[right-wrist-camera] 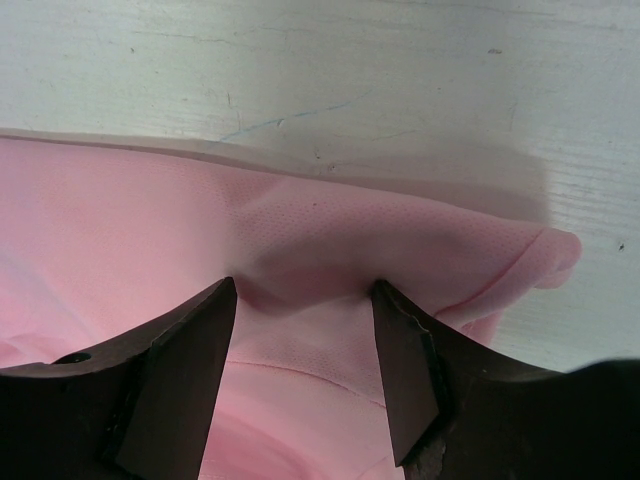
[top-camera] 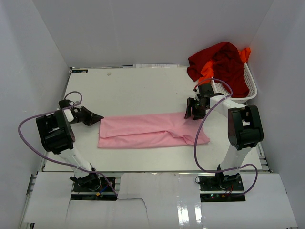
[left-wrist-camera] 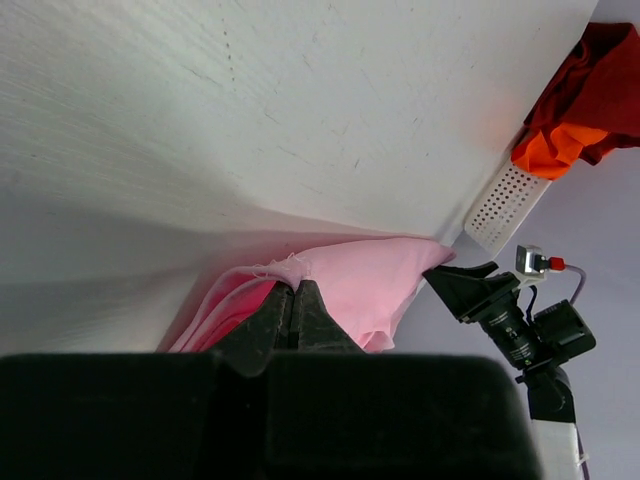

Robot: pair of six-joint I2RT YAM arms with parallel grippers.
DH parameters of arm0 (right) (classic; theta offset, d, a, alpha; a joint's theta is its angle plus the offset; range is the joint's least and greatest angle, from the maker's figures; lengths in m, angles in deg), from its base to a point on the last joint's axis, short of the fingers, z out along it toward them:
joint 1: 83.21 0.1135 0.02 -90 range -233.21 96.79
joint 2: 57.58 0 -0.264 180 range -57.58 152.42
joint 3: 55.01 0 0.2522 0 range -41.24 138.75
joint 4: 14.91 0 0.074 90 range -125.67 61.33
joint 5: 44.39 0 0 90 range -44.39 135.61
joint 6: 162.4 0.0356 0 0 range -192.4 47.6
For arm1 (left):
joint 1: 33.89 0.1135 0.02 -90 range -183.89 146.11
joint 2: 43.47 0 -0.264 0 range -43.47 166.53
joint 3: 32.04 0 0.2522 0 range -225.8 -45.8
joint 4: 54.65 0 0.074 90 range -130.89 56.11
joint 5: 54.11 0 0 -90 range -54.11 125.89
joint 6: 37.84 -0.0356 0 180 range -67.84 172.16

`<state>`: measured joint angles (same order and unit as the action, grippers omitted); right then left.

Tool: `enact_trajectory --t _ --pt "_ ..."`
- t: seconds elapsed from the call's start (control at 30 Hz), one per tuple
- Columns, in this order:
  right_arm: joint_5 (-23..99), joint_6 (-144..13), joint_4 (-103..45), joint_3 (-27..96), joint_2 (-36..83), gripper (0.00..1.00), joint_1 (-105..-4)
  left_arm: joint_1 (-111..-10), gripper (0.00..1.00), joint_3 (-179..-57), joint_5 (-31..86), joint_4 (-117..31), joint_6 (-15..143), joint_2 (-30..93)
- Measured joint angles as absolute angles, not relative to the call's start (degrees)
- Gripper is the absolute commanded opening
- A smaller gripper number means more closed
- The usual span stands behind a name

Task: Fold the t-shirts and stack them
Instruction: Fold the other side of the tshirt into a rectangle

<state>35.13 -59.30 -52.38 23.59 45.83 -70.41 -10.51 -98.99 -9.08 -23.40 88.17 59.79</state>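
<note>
L gripper (top-camera: 99, 117) jaws pinched shut on pink t-shirt (top-camera: 147, 132) left edge; R gripper (top-camera: 191, 114) jaws wide, astride its right end.

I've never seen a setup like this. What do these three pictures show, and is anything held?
Two robot arms stand at a white table. The wide picture looks down from above; the other two come from cameras on each wrist. A light pink cloth t-shirt, folded lengthwise, lies flat. The left gripper is pinched shut on its end; the right gripper is open, astride the other end. A white plastic mesh basket holds a dark red t-shirt and a bright orange t-shirt.
</note>
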Motion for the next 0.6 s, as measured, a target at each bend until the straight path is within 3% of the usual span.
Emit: enact_trajectory --t 0.6 --pt "35.2 -59.3 -52.4 23.6 45.9 0.63 -70.4 -10.5 0.00 -102.6 -14.7 -25.1 92.8 65.1"
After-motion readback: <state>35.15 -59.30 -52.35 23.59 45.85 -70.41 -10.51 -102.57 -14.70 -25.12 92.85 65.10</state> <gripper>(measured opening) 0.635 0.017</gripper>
